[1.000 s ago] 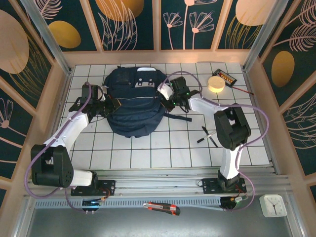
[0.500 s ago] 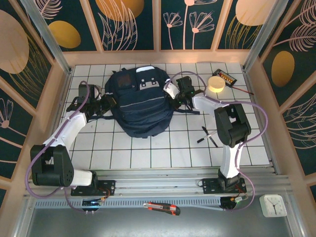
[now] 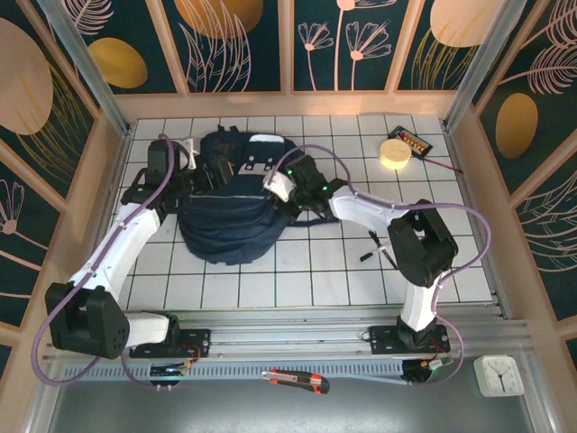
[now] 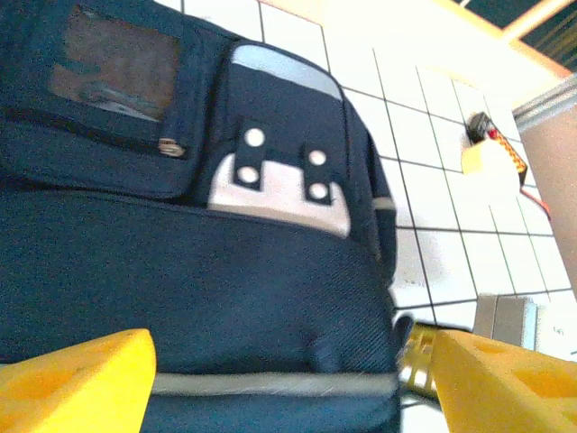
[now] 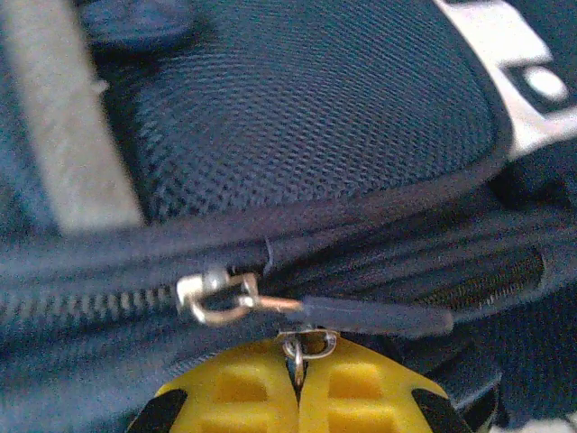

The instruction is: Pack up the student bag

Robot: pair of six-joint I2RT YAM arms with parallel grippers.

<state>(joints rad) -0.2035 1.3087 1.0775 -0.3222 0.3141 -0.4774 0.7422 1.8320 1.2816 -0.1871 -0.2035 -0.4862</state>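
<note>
The student bag (image 3: 230, 212), a navy backpack with a grey stripe and white-grey patches, lies at the back left of the tiled table. At the bag's left side my left gripper (image 3: 202, 177) stands open. In the left wrist view its yellow fingers (image 4: 77, 379) are spread wide in front of the bag (image 4: 225, 280) and hold nothing. My right gripper (image 3: 281, 188) rests on the bag's upper right. In the right wrist view the right gripper (image 5: 297, 374) is shut on a metal zipper ring (image 5: 305, 345), beside a slider (image 5: 212, 295) with a dark pull tab (image 5: 379, 317).
A tape roll (image 3: 392, 152) and a dark device (image 3: 413, 140) lie at the back right. Two pens (image 3: 379, 249) lie near the right arm. A box cutter (image 3: 297, 381) and a small clock (image 3: 499, 374) sit below the table's front edge.
The left gripper has opened and let go of the bag. The right gripper has moved left along the bag, still pinching the zipper ring. The bag has shifted left and slumped.
</note>
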